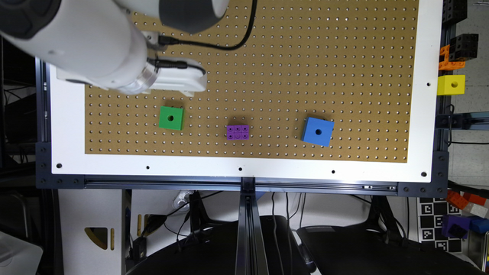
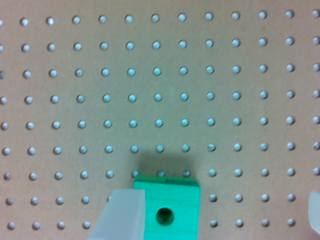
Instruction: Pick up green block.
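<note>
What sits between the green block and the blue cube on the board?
In the exterior view, one small purple brick lies between the green block and the blue cube, touching neither.

White arm, grey joints, black cable.

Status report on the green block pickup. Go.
Claw open, fingers well above green block. Block flat on pegboard, not lifted. Purple brick and blue cube stand apart, nothing in the way.

Green block — smooth, matt-looking plastic; pegboard — matt brown fibreboard, framed by a glossy white border.
</note>
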